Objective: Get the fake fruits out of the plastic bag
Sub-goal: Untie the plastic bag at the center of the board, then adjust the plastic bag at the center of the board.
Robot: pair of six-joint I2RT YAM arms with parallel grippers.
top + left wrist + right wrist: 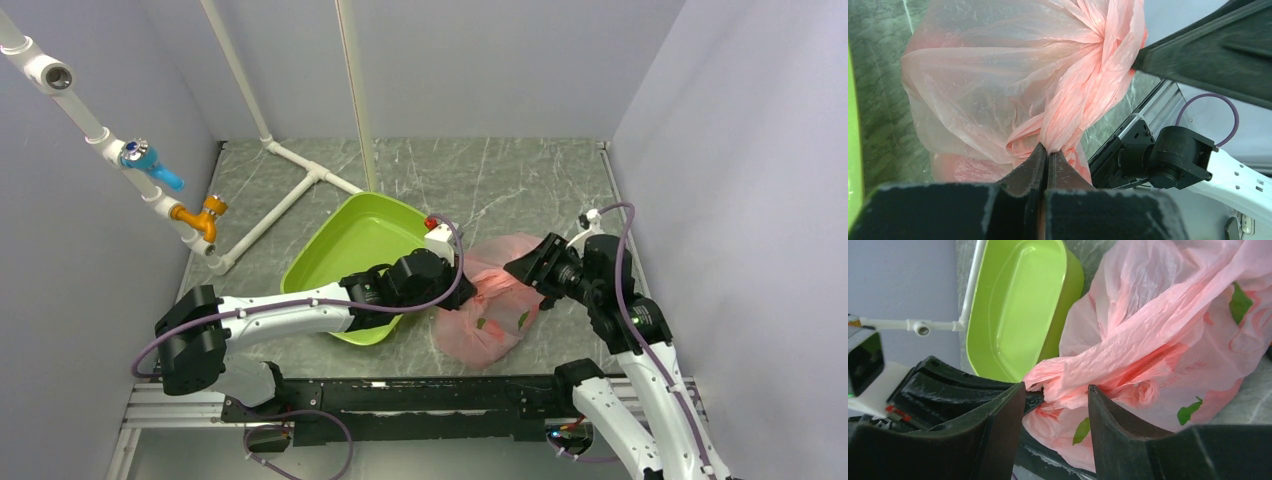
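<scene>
On the grey marble tabletop [520,180], just beside the lime-green tray [350,245], the pink plastic bag [495,320] lies crumpled between my 2 arms. My left tool [1047,155] pinches its twisted handle tight. My right tool [1055,388] stands parted around that same bunched plastic.

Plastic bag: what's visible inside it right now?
The plastic bag is translucent, but only green leaf-shaped patches show through, contents or print unclear. No fruit can be made out: the film is crumpled and the neck is bunched in the left pincer.
</scene>
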